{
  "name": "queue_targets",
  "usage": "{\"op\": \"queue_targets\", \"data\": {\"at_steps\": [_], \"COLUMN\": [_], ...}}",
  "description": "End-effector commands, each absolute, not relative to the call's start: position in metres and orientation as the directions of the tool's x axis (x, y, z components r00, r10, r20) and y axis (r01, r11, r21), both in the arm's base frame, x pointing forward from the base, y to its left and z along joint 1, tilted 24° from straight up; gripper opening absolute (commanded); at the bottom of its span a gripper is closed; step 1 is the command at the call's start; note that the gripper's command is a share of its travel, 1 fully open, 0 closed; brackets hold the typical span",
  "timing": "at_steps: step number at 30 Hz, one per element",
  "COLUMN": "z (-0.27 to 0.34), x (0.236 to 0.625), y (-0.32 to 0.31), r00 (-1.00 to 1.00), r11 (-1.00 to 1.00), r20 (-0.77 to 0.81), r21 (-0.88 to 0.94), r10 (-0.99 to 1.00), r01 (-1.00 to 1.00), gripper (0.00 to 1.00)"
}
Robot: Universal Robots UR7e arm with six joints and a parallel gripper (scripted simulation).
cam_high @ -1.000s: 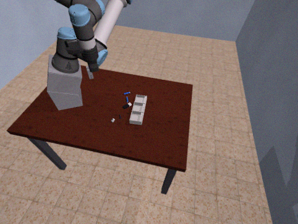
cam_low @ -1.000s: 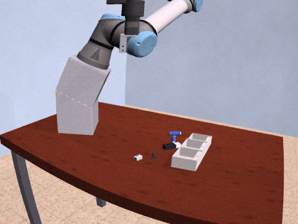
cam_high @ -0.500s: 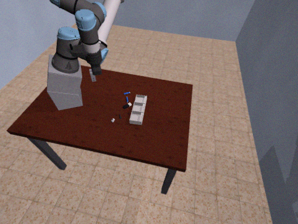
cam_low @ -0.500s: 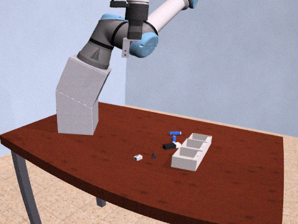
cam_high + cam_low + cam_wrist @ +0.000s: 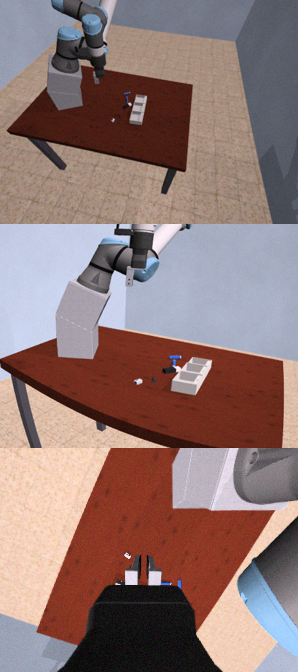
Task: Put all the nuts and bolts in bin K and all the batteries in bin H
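My gripper (image 5: 96, 82) (image 5: 129, 283) (image 5: 143, 562) is slightly open, with nothing seen between its fingers, high above the table on the base side of the small things. One blue battery (image 5: 127, 93) (image 5: 175, 357) lies farther back; another blue battery (image 5: 127, 99) (image 5: 174, 362) lies nearer the bins. A small dark thing (image 5: 120, 116) (image 5: 154, 380), perhaps a bolt, lies in front of them. The white three-compartment bin row (image 5: 135, 122) (image 5: 183, 387) stands to their right. Its letters are not readable, and I see nothing in the visible parts of its compartments.
A black piece (image 5: 125, 106) (image 5: 169, 370) lies by the bins, with a white piece (image 5: 129, 104) (image 5: 177, 369) at its end. A small white block (image 5: 113, 120) (image 5: 138, 381) (image 5: 127, 555) lies left of the dark thing. The grey robot pedestal (image 5: 65, 93) (image 5: 75, 338) stands at the table's left.
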State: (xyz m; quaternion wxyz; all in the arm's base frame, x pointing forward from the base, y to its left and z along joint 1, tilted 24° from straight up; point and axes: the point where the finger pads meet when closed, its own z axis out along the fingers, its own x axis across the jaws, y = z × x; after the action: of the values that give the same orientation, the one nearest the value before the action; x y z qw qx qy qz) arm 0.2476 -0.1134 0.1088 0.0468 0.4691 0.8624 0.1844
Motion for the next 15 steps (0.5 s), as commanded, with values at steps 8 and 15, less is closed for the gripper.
{"op": "queue_targets", "data": {"at_steps": [8, 15], "z": [0.097, 0.093], "x": [0.276, 0.285], "y": [-0.099, -0.091], "r00": [-0.467, -0.437], "r11": [0.413, 0.383], "r20": [0.108, 0.111], "r21": [0.325, 0.323], "r10": [0.878, 0.893], "r01": [0.851, 0.865], "gripper": [0.31, 0.31]}}
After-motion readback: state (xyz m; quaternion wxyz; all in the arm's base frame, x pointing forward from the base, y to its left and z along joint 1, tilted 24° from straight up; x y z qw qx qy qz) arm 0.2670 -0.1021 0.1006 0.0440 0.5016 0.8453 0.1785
